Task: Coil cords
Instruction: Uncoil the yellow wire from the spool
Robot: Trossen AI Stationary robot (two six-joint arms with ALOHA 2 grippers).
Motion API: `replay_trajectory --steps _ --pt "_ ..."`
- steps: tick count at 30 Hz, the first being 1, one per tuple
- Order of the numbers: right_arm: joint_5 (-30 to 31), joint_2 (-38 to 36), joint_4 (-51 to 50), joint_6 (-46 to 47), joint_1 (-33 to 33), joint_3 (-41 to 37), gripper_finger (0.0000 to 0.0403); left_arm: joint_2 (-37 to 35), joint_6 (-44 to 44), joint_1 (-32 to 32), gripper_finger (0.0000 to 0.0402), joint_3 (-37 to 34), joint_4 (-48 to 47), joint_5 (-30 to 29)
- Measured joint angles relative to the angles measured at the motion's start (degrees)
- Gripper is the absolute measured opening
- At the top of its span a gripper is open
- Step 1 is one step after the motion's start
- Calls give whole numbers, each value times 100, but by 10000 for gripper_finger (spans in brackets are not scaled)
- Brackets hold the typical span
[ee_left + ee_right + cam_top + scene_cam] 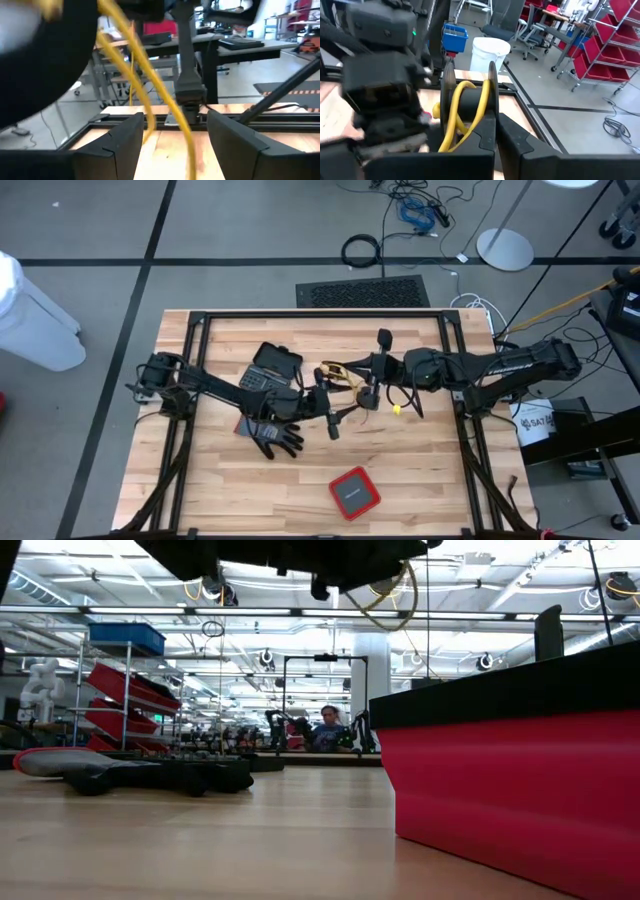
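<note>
Two grippers mid-coil: right gripper (492,132) clamped on black spool of yellow cord (454,117); left gripper (172,145) parted around the cord, ungripped. Next: wind another loop.

Over the wooden table (420,480), the left gripper (332,412) and the right gripper (372,380) meet at a yellow cord (345,376), with a grey glove (275,435), black device (275,364) and red box (354,492) nearby.
</note>
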Motion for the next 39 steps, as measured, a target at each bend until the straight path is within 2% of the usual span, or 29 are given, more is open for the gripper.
replay_trajectory --steps 4,6,8,12,14,20,24,33,36,39 --pt "0 119 142 -41 1 0 0 100 -123 31 222 51 -27 -168" --pt "21 169 129 -61 1 0 0 99 -120 6 201 51 -25 -341" --pt "31 207 116 -69 1 0 0 99 -52 -41 163 51 -42 -378" --pt "106 220 -90 -93 5 0 0 99 244 -254 46 51 -14 -430" --pt "245 215 -223 -118 6 0 0 58 486 -374 16 46 32 -528" --pt "400 234 -600 -17 -13 0 0 -431 1433 -734 10 75 148 -896" --pt "477 234 -694 0 -8 0 0 -749 1857 -976 9 75 -122 -1463" --pt "492 37 -662 4 4 0 0 -935 1404 -1278 10 72 -2080 -2985" --pt "478 -76 -673 1 47 0 0 -937 1121 -1313 12 -106 -2396 -3560" --pt "293 -250 -678 -30 84 0 0 -937 797 -1248 13 -267 -2750 -3717"
